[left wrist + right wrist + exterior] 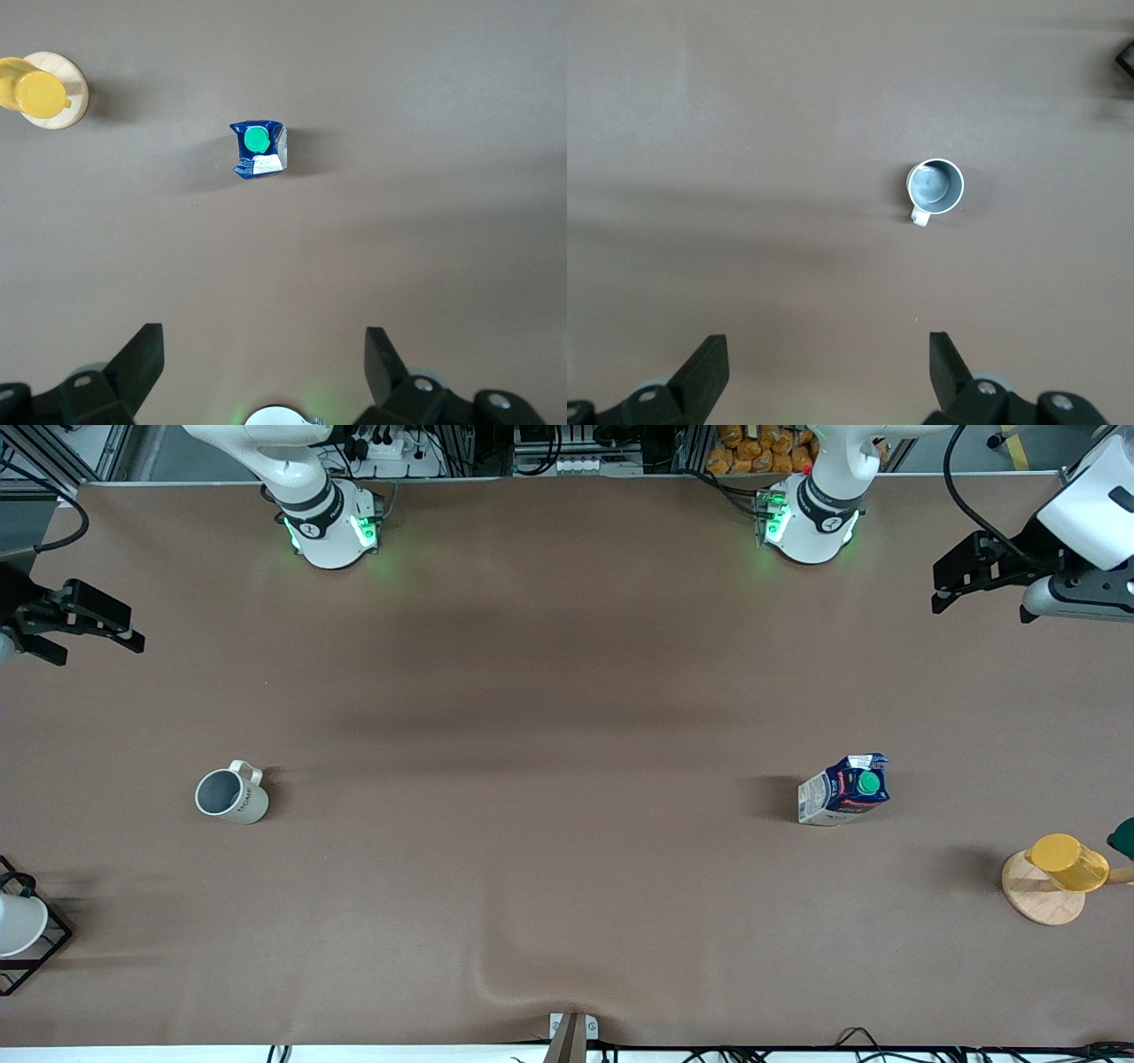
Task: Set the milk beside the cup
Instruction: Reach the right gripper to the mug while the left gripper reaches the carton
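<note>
The milk [844, 789], a dark-blue carton with a green cap, stands upright on the brown table toward the left arm's end; it also shows in the left wrist view [259, 149]. The cup [232, 794], a cream mug with a grey inside and dark lettering, stands toward the right arm's end and shows in the right wrist view [935, 187]. My left gripper [939, 592] hangs open and empty high over the left arm's end of the table [264, 359]. My right gripper [99, 648] hangs open and empty high over the right arm's end [827, 363]. Both arms wait.
A yellow cup [1067, 862] hangs on a wooden mug stand with a round base beside the milk, nearer to the front camera. A dark green object [1123, 837] shows at the table's edge there. A white cup sits in a black wire rack [27, 957] near the mug.
</note>
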### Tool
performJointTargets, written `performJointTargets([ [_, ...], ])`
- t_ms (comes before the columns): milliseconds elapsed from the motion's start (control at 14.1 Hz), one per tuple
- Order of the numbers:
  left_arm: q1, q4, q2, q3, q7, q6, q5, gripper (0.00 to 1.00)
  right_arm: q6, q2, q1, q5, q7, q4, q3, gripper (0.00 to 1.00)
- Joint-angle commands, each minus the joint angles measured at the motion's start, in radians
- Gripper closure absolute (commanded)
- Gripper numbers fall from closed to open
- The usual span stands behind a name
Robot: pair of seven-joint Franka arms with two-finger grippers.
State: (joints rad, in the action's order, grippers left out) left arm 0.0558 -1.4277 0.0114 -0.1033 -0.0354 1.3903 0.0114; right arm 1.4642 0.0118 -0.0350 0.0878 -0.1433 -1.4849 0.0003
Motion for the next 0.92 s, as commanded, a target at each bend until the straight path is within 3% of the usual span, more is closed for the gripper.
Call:
performJointTargets([
  [0,-0.004,0.001,0.007,-0.003,0.006,-0.013,0.002,0.00,-0.016,0.010,0.004,-0.013,0.021,0.018,0.004,0.00],
  [284,0.002,0.004,-0.028,-0.001,-0.009,-0.010,-0.001,0.00,-0.016,0.037,-0.006,-0.019,0.007,0.014,0.001,0.00],
  [497,-0.001,0.006,-0.092,-0.001,-0.017,0.030,-0.013,0.00,-0.009,0.143,-0.046,-0.019,-0.056,0.009,-0.003,0.00],
  [852,0.003,-0.014,-0.247,-0.003,-0.017,0.159,-0.013,0.00,0.180,0.286,-0.094,-0.028,-0.146,-0.064,-0.005,0.00],
])
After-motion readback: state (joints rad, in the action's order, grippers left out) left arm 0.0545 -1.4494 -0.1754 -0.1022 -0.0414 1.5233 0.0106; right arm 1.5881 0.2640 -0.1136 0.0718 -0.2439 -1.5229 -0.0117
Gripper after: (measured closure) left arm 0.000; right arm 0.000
